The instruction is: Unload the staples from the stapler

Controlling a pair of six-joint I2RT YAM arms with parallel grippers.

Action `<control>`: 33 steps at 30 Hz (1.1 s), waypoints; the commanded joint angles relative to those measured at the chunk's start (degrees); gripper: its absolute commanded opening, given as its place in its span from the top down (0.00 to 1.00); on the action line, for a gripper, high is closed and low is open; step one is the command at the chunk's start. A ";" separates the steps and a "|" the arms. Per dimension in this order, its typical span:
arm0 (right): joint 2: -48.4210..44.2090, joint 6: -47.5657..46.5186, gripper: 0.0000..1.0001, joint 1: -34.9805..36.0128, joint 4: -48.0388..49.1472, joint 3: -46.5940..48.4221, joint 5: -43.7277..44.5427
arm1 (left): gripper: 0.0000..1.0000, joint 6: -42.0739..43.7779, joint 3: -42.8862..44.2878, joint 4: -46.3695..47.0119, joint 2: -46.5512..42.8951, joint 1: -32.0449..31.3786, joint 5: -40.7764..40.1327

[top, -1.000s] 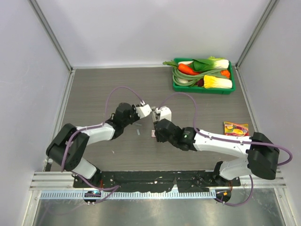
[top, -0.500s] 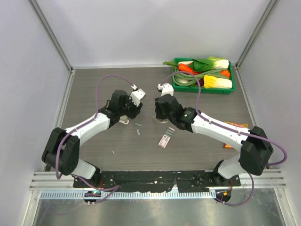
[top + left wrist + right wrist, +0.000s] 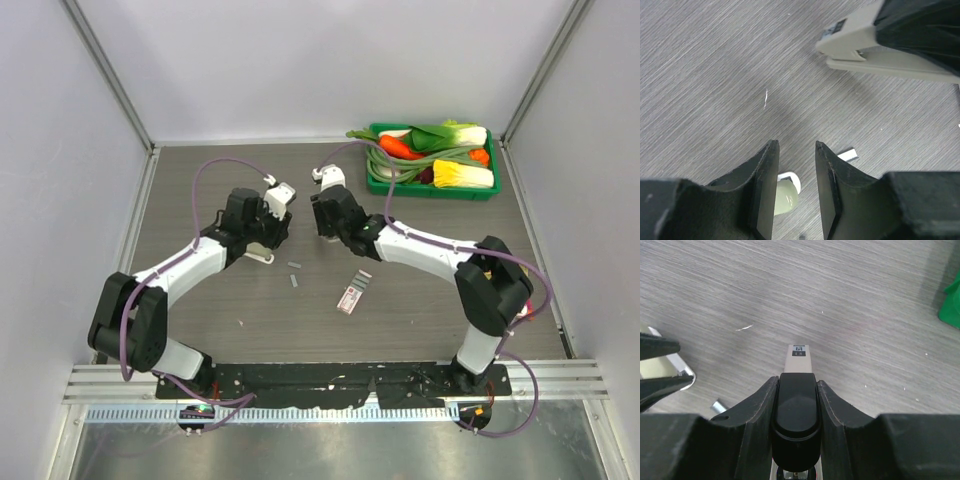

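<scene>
From the near edge I see the right fingers (image 3: pixel 771 392) closed on the stapler (image 3: pixel 855 42). They press its dark middle from both sides, and the pale olive-grey end with a small label sticks out past the fingertips. The stapler is near the middle of the tabletop (image 3: pixel 200 170), somewhat to the far side. It seems to be held off the surface, because a soft shadow lies on the grey wood pattern below it.

The left fingers (image 3: pixel 771 160) stand near it, pointing toward the stapler but not touching it. They are parted only narrowly and nothing is between them. Under them a small pale-green piece with a white end (image 3: pixel 786 192) lies flat on the tabletop (I cannot tell what it is).

The staples (image 3: pixel 294 281) lie on the tabletop between the two arms, nearer to the arm bases. They show as a short grey strip, with a second short strip (image 3: pixel 295 265) just beyond it. To the right of them is a flat pink-and-white box (image 3: pixel 349 299), and a little grey striped piece (image 3: pixel 362 280) is just beside its far corner. In the far right corner sits a green tray (image 3: pixel 432 192) full of toy vegetables, well apart from the staples and the box.
</scene>
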 commanded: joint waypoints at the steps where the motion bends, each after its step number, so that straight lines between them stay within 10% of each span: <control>1: 1.47 -4.03 0.99 0.14 17.24 2.19 4.83 | 0.61 -1.30 1.22 -0.95 -3.61 0.33 0.41; 15: 15.80 -4.65 0.99 2.17 21.49 8.16 13.28 | 0.62 -0.34 1.13 -4.02 -4.14 1.12 -0.12; 25: 9.93 -1.13 0.52 2.16 10.76 3.86 7.04 | 0.61 -1.13 3.59 -6.83 -4.31 1.47 1.20; 33: 1.06 3.95 0.48 2.16 1.12 -0.01 6.15 | 0.61 -0.16 4.82 -10.26 -5.81 1.64 1.20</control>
